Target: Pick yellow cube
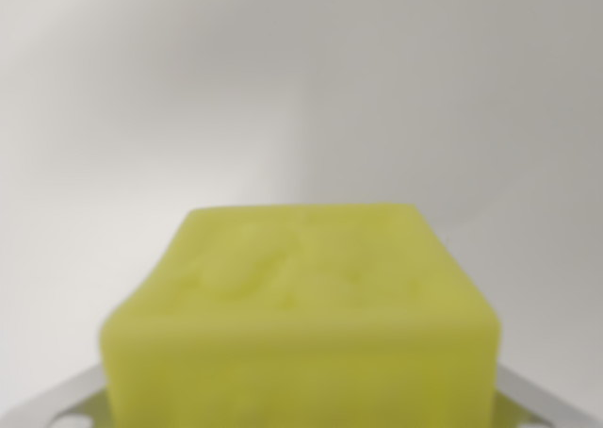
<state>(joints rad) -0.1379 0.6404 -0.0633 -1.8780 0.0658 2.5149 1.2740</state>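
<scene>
Nearest the camera in the wrist view sits the yellow cube (301, 315), blurred by closeness and filling the lower middle of the picture, its front face cut off by the bottom edge. Pale metal parts of the gripper (301, 419) show at the bottom corners, one piece (57, 404) on the wrist view's left and one (546, 400) on the wrist view's right, so the cube lies squarely between the two sides, neither side nearer than the other. Whether the fingers press its faces cannot be told; the contact points are hidden behind the cube, so the grip may be clenched on it or merely set around it. The cube looks about as wide as it is deep, with no clear long axis, and its top face slopes away toward the far side. Beyond it lies only a plain light grey surface (301, 89), with a soft shadow to the right and nothing else standing near. As I judge it, room is open on every side, and a straight lift would meet no edge or obstacle.
</scene>
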